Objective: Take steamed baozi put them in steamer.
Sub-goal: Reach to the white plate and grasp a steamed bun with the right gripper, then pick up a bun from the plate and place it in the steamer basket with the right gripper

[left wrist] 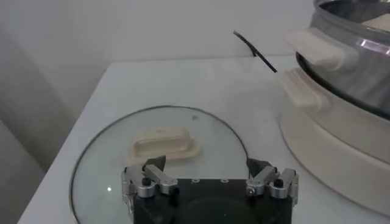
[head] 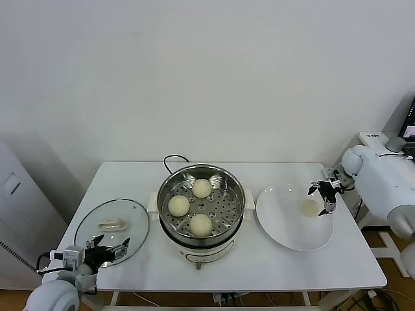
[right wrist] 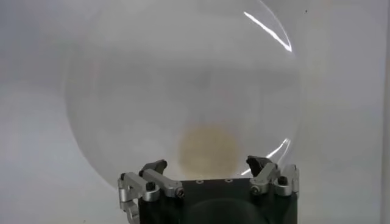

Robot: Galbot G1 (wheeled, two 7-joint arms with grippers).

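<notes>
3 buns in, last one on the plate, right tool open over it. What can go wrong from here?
1. The last baozi sits near the plate edge under the open right tool; a skewed close could push it off or squash it.
2. The steamer already holds three buns; a drop could land on one.
3. The left tool hovers open over the glass lid; it may bump it.

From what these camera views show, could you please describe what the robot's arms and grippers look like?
Both arms have rounded, glossy white shells. The left gripper and right gripper match: a black block body carrying silver metal finger links with small screws and dark angular tips. In the head view, thin dark cables run near the right gripper's wrist.
</notes>
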